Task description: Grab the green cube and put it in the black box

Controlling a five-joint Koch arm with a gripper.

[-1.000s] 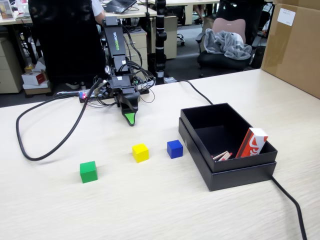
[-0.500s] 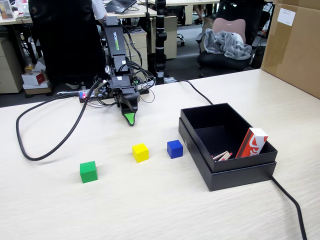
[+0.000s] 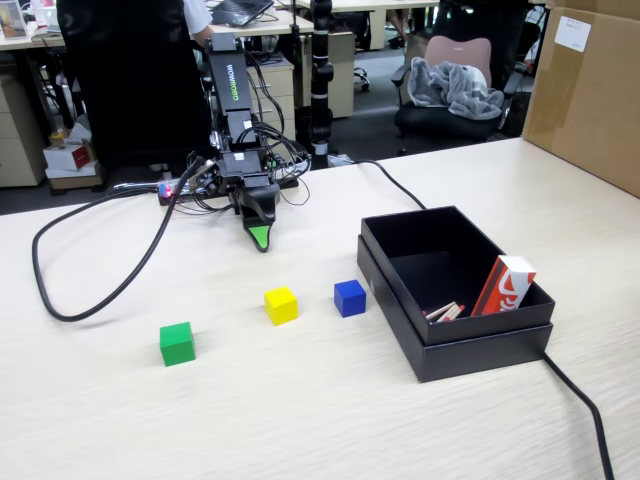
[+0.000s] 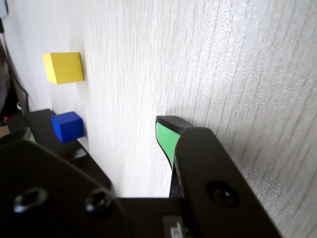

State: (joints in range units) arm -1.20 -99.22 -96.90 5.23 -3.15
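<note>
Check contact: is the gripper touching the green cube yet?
Apart. The fixed view shows the gripper near the arm's base, with bare table between it and the green cube.

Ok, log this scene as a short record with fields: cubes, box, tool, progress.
green cube: on the table, nearest the camera in the fixed view, apart from the others
yellow cube: left of the blue cube
black box: right of the cubes, holds a red-and-white pack and small sticks
tool: low near the arm base, holding nothing, jaw state unclear
progress: green cube not yet grasped
</note>
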